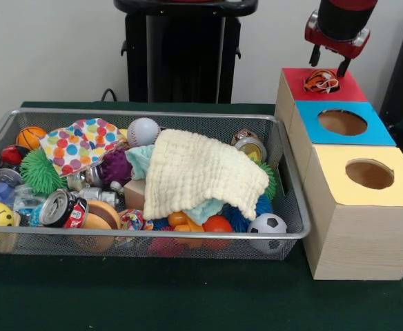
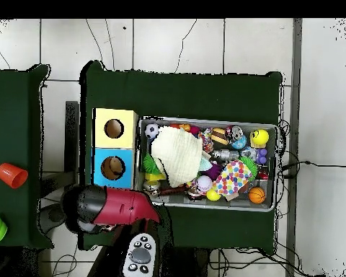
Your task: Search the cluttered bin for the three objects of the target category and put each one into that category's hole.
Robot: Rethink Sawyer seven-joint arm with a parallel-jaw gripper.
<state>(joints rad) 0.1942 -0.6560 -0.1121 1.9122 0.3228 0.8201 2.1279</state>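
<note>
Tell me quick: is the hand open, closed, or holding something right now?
Hand: open, holding nothing, directly above the orange striped ball sitting in the red box's hole.

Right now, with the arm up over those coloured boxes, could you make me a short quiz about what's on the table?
1. True or false: the gripper hangs over the yellow box.
2. Which box top has a striped ball sitting in its hole? A red, B blue, C yellow.
3. What cream-coloured thing lies over the middle of the wire bin?

Key: 1 false, it is over the red box. 2 A. 3 a knitted cloth.
</note>
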